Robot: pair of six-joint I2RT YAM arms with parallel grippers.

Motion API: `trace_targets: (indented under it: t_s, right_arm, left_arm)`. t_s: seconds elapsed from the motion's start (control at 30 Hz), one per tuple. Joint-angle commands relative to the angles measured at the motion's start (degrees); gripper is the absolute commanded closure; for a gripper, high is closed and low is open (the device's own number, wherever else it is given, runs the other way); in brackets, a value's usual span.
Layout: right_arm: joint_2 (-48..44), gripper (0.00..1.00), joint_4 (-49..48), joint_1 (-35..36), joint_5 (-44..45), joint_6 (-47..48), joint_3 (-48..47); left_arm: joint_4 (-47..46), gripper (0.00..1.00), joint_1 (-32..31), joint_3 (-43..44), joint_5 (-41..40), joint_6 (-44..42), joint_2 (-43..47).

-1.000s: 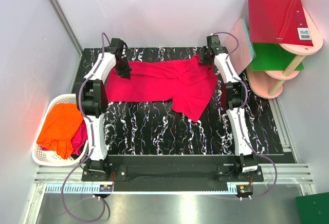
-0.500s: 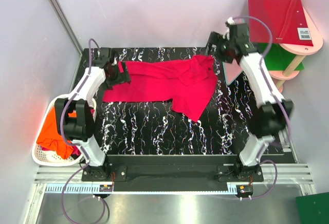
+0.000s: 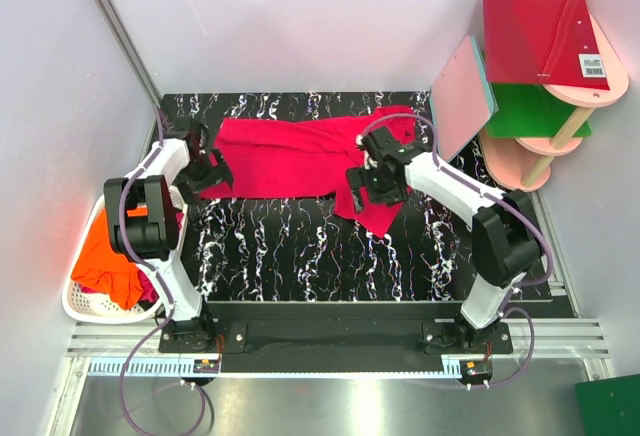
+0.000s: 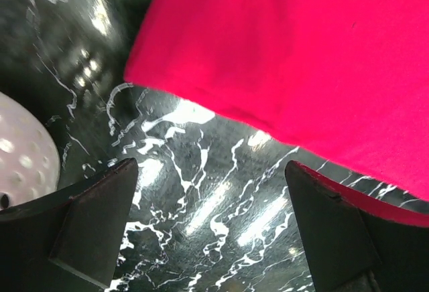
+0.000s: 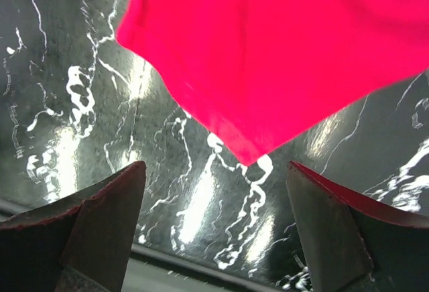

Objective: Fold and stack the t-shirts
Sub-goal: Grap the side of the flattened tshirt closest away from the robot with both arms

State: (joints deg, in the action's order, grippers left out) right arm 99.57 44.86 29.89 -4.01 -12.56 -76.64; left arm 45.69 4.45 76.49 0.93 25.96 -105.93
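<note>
A crimson t-shirt (image 3: 300, 156) lies spread across the far half of the black marbled table (image 3: 300, 256), with one flap hanging toward the near side and ending in a tip (image 3: 380, 228). My left gripper (image 3: 206, 172) hovers open at the shirt's near-left corner (image 4: 134, 78), with only bare table between its fingers (image 4: 94, 218). My right gripper (image 3: 362, 184) is open above the lower right flap; the flap's tip (image 5: 248, 159) shows just ahead of its fingers (image 5: 100, 225). An orange t-shirt (image 3: 112, 248) and another crimson one (image 3: 152, 278) lie in the basket.
A white laundry basket (image 3: 78, 306) sits off the table's left edge, and its rim (image 4: 20, 158) shows in the left wrist view. A pink board with a teal edge (image 3: 462, 96) leans at the far right. Next to it, a pink shelf (image 3: 520, 166) carries red (image 3: 535, 36) and green (image 3: 535, 114) boards.
Both grippers went from shut at the shirt's far edge to open. The left one swung down to the near-left corner, and the right one swung over the lower right flap.
</note>
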Motion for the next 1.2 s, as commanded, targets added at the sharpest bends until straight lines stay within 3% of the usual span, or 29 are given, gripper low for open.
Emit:
trace_targets:
  t_s: [0.0, 0.17, 0.33, 0.57, 0.7, 0.8, 0.83, 0.97, 1.17]
  right_arm:
    - [2.98, 0.07, -1.97, 3.59, 9.72, 4.90, -5.36]
    - [7.21, 0.07, -1.27, 7.19, 13.85, 7.02, -7.21]
    - [12.57, 0.13, 1.09, 8.87, 13.24, 9.56, -9.66]
    - [16.97, 0.14, 4.79, 9.48, 11.83, 9.04, -12.48]
    - [20.30, 0.25, 6.02, 9.57, 12.80, 8.25, -13.09]
    - [21.63, 0.49, 8.04, 9.57, 12.89, 7.90, -14.32]
    - [21.54, 0.64, 8.05, 9.49, 12.71, 7.99, -14.59]
    - [21.28, 0.82, 8.22, 9.49, 11.66, 8.25, -14.41]
    - [21.54, 0.87, 8.49, 9.49, 11.83, 8.78, -15.29]
  left_arm:
    - [-0.52, 0.03, 2.14, 6.12, 1.71, -0.82, -1.12]
    - [0.36, 0.02, 4.77, 8.76, 6.45, -0.29, -5.50]
    - [0.36, 0.01, 5.66, 10.78, 8.74, 0.59, -8.76]
    - [0.80, 0.01, 5.92, 14.65, 8.57, 2.08, -12.54]
    - [1.41, 0.02, 5.92, 15.97, 6.81, 1.99, -13.77]
    - [1.50, 0.03, 5.92, 17.02, 6.02, 1.82, -14.57]
    - [1.68, 0.02, 5.92, 17.38, 5.84, 1.73, -14.83]
    - [2.73, 0.01, 5.92, 18.96, 4.53, 1.38, -15.45]
    - [4.23, 0.01, 5.57, 20.10, 0.04, -1.86, -14.40]
